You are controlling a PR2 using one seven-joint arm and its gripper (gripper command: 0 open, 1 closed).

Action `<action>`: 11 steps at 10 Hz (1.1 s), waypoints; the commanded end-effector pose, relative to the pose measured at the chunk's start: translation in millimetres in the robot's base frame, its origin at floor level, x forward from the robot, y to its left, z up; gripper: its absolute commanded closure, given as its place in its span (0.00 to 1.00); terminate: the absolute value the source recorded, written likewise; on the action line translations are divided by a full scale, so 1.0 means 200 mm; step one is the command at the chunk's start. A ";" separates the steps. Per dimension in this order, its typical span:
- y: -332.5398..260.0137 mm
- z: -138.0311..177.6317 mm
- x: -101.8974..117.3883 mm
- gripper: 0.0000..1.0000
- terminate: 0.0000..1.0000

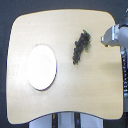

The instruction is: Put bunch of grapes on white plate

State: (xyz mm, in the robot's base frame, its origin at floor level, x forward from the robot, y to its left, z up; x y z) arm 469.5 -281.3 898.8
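Observation:
A bunch of grapes (80,47), dark purple-black with a bit of green stem at its upper end, lies on the light wooden table (75,85) a little right of the middle. The white plate (41,67), round and bare, rests on the table toward the exterior view's left, apart from the grapes. My gripper (106,38) comes in from the exterior view's right edge, level with the top of the bunch and a short gap away from it. It is blurred, and its fingers cannot be made out.
The table has rounded corners and dark floor beyond its far and left edges. Grey arm parts (121,33) fill the upper right edge. Part of the robot base (65,120) shows below the table's near edge.

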 end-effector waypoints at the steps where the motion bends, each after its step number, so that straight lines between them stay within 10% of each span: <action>1: 0.00 0.00 0.00 0.00 0.00; 11: 0.69 -0.36 0.21 0.00 0.00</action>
State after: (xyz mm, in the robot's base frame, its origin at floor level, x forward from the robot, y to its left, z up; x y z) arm 488.3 -202.0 873.0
